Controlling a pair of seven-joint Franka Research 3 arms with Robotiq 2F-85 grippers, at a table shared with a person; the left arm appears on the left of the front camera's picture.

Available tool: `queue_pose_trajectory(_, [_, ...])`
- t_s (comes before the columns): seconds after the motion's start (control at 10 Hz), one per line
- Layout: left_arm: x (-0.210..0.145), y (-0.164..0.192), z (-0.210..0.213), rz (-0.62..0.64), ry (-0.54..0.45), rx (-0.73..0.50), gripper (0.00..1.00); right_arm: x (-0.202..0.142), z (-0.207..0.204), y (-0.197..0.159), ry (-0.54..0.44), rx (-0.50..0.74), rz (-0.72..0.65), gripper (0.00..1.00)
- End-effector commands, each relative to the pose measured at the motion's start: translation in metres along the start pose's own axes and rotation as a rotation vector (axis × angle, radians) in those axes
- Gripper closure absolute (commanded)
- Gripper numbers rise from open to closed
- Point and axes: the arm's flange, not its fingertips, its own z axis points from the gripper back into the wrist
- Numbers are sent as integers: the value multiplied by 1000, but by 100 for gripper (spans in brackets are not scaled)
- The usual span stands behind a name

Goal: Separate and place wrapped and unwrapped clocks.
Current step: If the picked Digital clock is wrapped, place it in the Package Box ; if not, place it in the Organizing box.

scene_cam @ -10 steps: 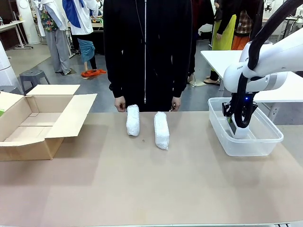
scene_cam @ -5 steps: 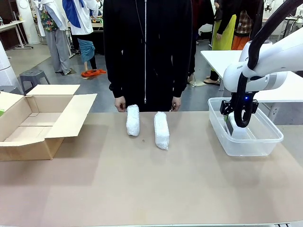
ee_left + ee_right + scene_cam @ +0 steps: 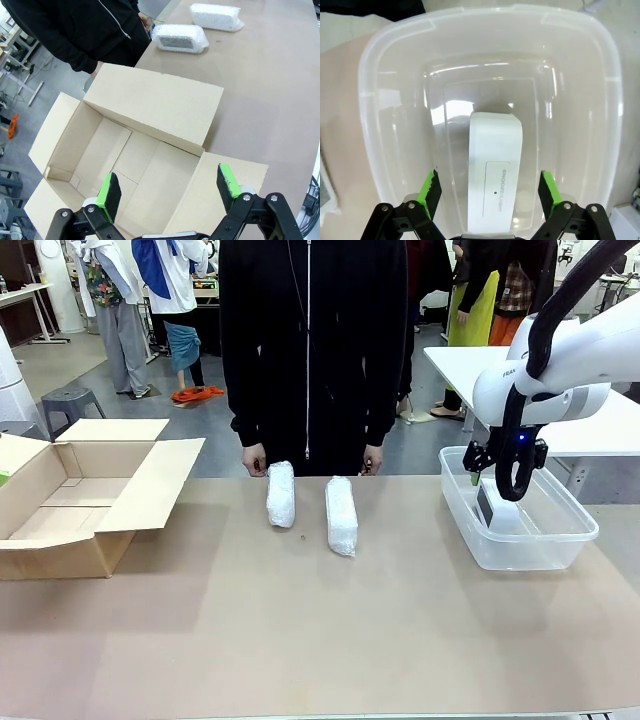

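Bare clock [image 3: 495, 165] lies loose in the clear bin [image 3: 395, 60], far right; right end effector [image 3: 488, 187] hangs apart above it. Next, likely: left end effector [image 3: 169, 192], apart over the cardboard box [image 3: 150, 105], fetches the wrapped bundles [image 3: 281, 494] [image 3: 341, 515] on the desk [image 3: 300, 640]

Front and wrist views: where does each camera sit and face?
Front: robot's side, facing the person across the table; right gripper above bin.
Left wrist: over the cardboard box, looking in; left gripper open.
Right wrist: over the bin, looking at bare clock; right gripper open.
Shared: front and left wrist show both wrapped clocks.
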Motion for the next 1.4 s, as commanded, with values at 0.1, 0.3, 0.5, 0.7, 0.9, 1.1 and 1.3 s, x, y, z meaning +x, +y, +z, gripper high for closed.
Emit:
queue_pose_trajectory(0.1, [-3,2,-1,-14,-20,-9,0,-4,29,5,-36,-57,-32,0])
queue_pose_trajectory(0.3, [-3,2,-1,-14,-20,-9,0,-7,50,6,-75,-64,-27,0])
queue_pose_trajectory(0.5, [-3,2,-1,-14,-20,-9,0,-10,70,7,-116,-64,-33,0])
queue_pose_trajectory(0.7, [-3,2,-1,-14,-20,-9,0,-12,84,7,-152,-69,-33,0])
queue_pose_trajectory(0.9, [-3,2,-1,-14,-20,-9,0,-13,92,7,-169,-62,-34,0])
queue_pose_trajectory(1.1, [-3,2,-1,-14,-20,-9,0,-15,96,9,-176,-53,-31,0])
queue_pose_trajectory(1.3, [-3,2,-1,-14,-20,-9,0,-6,97,3,-153,-28,-12,0])
